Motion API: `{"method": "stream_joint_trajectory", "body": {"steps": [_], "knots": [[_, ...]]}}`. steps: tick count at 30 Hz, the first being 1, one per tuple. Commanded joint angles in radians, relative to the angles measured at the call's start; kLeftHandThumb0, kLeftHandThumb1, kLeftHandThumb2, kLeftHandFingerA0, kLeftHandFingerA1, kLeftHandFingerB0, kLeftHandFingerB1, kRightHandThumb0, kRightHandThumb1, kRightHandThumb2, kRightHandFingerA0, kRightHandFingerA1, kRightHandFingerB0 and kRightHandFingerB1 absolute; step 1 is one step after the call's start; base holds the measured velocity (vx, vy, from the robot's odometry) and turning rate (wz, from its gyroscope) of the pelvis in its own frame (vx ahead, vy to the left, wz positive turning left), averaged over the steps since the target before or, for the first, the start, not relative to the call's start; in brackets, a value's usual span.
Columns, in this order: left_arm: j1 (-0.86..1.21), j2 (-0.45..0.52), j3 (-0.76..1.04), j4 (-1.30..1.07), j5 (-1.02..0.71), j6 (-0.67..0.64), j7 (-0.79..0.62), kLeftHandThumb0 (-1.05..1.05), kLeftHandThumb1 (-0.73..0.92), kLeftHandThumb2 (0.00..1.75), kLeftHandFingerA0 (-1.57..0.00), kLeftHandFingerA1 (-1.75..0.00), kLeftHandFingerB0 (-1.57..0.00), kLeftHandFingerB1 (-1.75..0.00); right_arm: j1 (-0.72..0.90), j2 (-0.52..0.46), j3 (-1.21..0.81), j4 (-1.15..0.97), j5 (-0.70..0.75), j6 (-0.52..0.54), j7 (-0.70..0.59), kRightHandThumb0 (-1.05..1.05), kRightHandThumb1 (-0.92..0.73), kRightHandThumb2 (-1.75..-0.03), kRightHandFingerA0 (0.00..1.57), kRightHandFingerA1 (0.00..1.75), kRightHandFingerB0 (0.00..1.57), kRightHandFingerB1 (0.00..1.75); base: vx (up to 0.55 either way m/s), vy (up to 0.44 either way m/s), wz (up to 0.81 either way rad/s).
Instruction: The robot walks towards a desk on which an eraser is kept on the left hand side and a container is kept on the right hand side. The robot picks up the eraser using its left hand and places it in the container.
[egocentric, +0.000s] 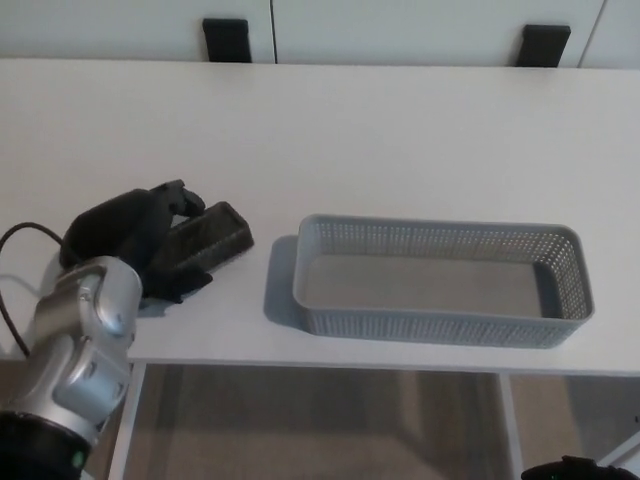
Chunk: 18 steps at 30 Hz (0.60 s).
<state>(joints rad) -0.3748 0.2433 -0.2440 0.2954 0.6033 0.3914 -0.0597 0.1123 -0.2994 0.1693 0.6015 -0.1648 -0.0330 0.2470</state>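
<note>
Worktop (330, 130) white, spanning the full width, with two black brackets (226, 40) at the far edge against pale cabinet fronts. Grey mesh container (440, 282) on the right, near the front edge, long side running left to right, nothing inside. Silver left forearm (78, 350) rising from the near left, thin black cable (12, 240) looping beside it. Left hand (130, 238) on the near left of the worktop, clenched around the eraser (205, 240), fingers (178, 198) curled over its far side. Eraser dark, resting low at the surface, its right end poking out, apart from the container. Right hand partly in sight at the bottom right corner.
</note>
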Motion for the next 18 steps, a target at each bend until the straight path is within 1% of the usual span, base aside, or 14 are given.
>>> {"method": "stream_joint_trajectory", "body": {"steps": [1, 2, 4, 5, 6, 7, 9, 10, 11, 13, 15, 16, 18], "knots": [[0.031, -0.042, 0.131, -0.084, -0.183, -0.083, -0.011, -0.32, 0.78, 0.78, -1.02, -1.32, -0.85, -0.72, 0.002, -0.028, 0.002, -0.015, -0.014, 0.025, 0.019, -0.32, -0.55, -0.56, 0.56, 0.52, 0.4, 0.44, 0.0, 0.0, 0.0], [0.028, -0.05, 0.141, -0.112, -0.188, -0.075, -0.014, -0.32, 0.8, 0.77, -1.04, -1.34, -0.83, -0.74, 0.002, -0.028, 0.002, -0.017, -0.013, 0.029, 0.02, -0.31, -0.56, -0.56, 0.56, 0.52, 0.39, 0.43, 0.0, 0.0, 0.0], [0.022, -0.062, 0.146, -0.199, -0.178, -0.039, -0.025, -0.31, 0.83, 0.72, -1.0, -1.39, -0.82, -0.73, 0.005, -0.03, 0.002, -0.022, -0.011, 0.032, 0.024, -0.31, -0.56, -0.56, 0.57, 0.53, 0.39, 0.44, 0.0, 0.0, 0.0], [0.022, -0.068, 0.148, -0.225, -0.176, -0.03, -0.028, -0.31, 0.83, 0.72, -1.0, -1.39, -0.82, -0.73, 0.006, -0.031, 0.001, -0.022, -0.01, 0.032, 0.025, -0.31, -0.56, -0.56, 0.57, 0.53, 0.39, 0.44, 0.0, 0.0, 0.0], [0.013, -0.081, 0.152, -0.308, -0.181, -0.026, -0.033, -0.24, 0.82, 0.66, -0.99, -1.36, -0.85, -0.67, 0.005, -0.031, 0.006, -0.026, -0.017, 0.04, 0.024, -0.31, -0.56, -0.56, 0.57, 0.52, 0.4, 0.43, 0.0, 0.0, 0.0], [0.009, -0.087, 0.15, -0.343, -0.181, -0.011, -0.037, -0.22, 0.81, 0.68, -1.01, -1.36, -0.84, -0.68, 0.002, -0.032, 0.008, -0.026, -0.02, 0.041, 0.023, -0.31, -0.56, -0.56, 0.58, 0.52, 0.4, 0.43, 0.0, 0.0, 0.0], [0.007, -0.094, 0.142, -0.385, -0.178, 0.005, -0.046, -0.2, 0.82, 0.65, -1.0, -1.36, -0.84, -0.67, 0.003, -0.033, 0.009, -0.025, -0.02, 0.041, 0.023, -0.31, -0.56, -0.56, 0.58, 0.52, 0.4, 0.44, 0.0, 0.0, 0.0], [0.003, -0.096, 0.13, -0.427, -0.173, 0.004, -0.056, -0.17, 0.81, 0.64, -1.02, -1.32, -0.82, -0.66, 0.002, -0.034, 0.006, -0.019, -0.016, 0.036, 0.025, -0.31, -0.56, -0.56, 0.58, 0.53, 0.4, 0.44, 0.0, 0.0, 0.0], [0.0, -0.112, 0.119, -0.487, -0.183, 0.008, -0.072, -0.09, 0.79, 0.63, -0.98, -1.31, -0.82, -0.66, 0.003, -0.036, 0.008, -0.018, -0.015, 0.029, 0.031, -0.31, -0.56, -0.56, 0.57, 0.53, 0.4, 0.44, 0.0, 0.0, 0.0], [-0.006, -0.114, 0.073, -0.544, -0.152, 0.026, -0.094, -0.11, 0.76, 0.65, -0.93, -1.29, -0.79, -0.62, 0.004, -0.038, 0.01, -0.016, -0.019, 0.024, 0.028, -0.32, -0.56, -0.56, 0.6, 0.54, 0.41, 0.44, 0.0, 0.0, 0.0], [-0.008, -0.121, 0.04, -0.576, -0.137, 0.034, -0.101, -0.08, 0.75, 0.62, -0.81, -1.44, -0.82, -0.62, 0.001, -0.039, 0.014, -0.01, -0.024, 0.02, 0.024, -0.32, -0.57, -0.56, 0.63, 0.54, 0.41, 0.44, 0.0, 0.0, 0.0], [-0.009, -0.126, 0.01, -0.594, -0.124, 0.033, -0.108, -0.08, 0.77, 0.62, -0.83, -1.45, -0.83, -0.65, -0.001, -0.041, 0.015, -0.003, -0.025, 0.013, 0.025, -0.32, -0.57, -0.56, 0.64, 0.54, 0.41, 0.44, 0.0, 0.0, 0.0], [-0.011, -0.112, -0.043, -0.613, -0.088, 0.026, -0.115, -0.11, 0.77, 0.62, -0.83, -1.47, -0.83, -0.63, -0.002, -0.04, 0.025, -0.01, -0.036, 0.025, 0.016, -0.33, -0.57, -0.56, 0.65, 0.54, 0.42, 0.43, 0.0, 0.0, 0.0]]}}
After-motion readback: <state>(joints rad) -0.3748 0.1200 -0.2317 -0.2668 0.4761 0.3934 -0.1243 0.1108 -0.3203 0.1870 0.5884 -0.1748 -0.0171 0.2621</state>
